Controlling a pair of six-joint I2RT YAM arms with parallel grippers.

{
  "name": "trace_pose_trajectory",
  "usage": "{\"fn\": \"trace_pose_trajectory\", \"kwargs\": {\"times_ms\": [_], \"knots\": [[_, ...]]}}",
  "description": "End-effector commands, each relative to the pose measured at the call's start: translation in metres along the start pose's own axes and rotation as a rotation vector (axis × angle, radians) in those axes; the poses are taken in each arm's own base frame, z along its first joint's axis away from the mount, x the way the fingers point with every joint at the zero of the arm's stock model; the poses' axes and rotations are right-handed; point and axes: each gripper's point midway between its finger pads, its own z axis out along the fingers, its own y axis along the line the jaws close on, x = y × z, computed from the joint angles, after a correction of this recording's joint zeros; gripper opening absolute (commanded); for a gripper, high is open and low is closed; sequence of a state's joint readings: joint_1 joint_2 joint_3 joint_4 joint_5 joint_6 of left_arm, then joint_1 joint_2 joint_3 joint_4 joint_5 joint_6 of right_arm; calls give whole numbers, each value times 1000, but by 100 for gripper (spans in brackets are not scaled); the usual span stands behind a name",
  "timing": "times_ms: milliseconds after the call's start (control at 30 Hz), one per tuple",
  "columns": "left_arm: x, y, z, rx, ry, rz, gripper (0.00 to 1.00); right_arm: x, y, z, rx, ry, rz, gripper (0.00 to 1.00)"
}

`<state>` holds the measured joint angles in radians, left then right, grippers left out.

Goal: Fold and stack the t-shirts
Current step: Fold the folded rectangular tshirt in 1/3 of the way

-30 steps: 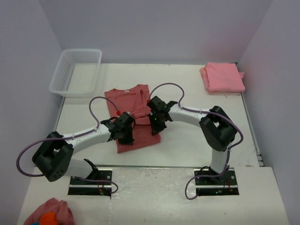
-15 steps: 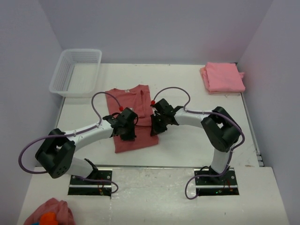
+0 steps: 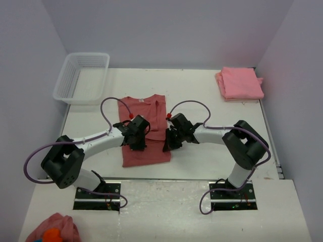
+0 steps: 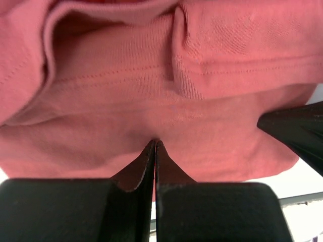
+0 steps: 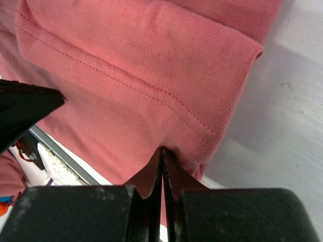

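On the worktop (image 3: 202,101), the left pincer (image 4: 155,142) and right pincer (image 5: 162,149) are pinching the red t-shirt (image 3: 146,154). It is lying squarer than a second ago, likely easing the next fold.

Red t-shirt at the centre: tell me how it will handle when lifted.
Likely floppy: the red t-shirt bunches in soft folds where the left hand pinches it. Probably light, since thin knit shows at the right hand. Unheld parts would probably sag.

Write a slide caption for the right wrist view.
Right gripper, jaws shut, pinches the stitched hem of a dusty-red t-shirt; white table at right.
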<state>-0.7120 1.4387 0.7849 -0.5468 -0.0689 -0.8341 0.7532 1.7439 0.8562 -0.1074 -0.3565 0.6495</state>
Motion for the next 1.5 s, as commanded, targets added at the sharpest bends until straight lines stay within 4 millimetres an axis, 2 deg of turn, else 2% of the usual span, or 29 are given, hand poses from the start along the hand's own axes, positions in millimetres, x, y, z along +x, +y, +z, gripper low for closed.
{"fn": "trace_pose_trajectory", "kwargs": {"times_ms": [0,267,600,767,833,933,1000,1167,1200,1233,1267,1300,1367,1400,1433,1467], "knots": [[-29,-12,-7,-11,-85,39,0,56,-49,4,176,153,56,0],[-49,-32,0,2,-98,77,0,64,-51,5,183,162,68,0],[-56,-38,13,-9,-87,94,0,74,-54,8,179,176,79,0],[-67,-37,18,-27,-100,101,0,78,-55,11,174,183,86,0],[-75,-35,19,-39,-113,97,0,81,-56,14,178,197,85,0],[-100,-35,13,-47,-160,90,0,84,-56,16,176,204,87,0],[-114,-28,16,-60,-173,82,0,84,-57,18,178,207,88,0],[-164,-14,18,-50,-215,24,0,85,-56,22,179,222,92,0],[-173,-15,16,-48,-230,22,0,85,-57,23,181,225,92,0],[-194,-18,8,-59,-276,29,0,87,-57,25,178,233,91,0],[-202,-19,4,-72,-290,33,0,87,-57,26,180,236,92,0],[-214,-25,-8,-72,-305,39,0,88,-57,27,181,237,93,0],[-219,-27,-21,-74,-320,42,0,88,-58,27,187,241,93,0],[-215,-26,-24,-69,-316,42,0,87,-57,27,186,234,91,0],[-215,-30,-39,-42,-341,38,0,86,-57,27,188,229,89,0],[-210,-31,-46,-26,-341,41,0,85,-57,28,188,228,89,0]]}}
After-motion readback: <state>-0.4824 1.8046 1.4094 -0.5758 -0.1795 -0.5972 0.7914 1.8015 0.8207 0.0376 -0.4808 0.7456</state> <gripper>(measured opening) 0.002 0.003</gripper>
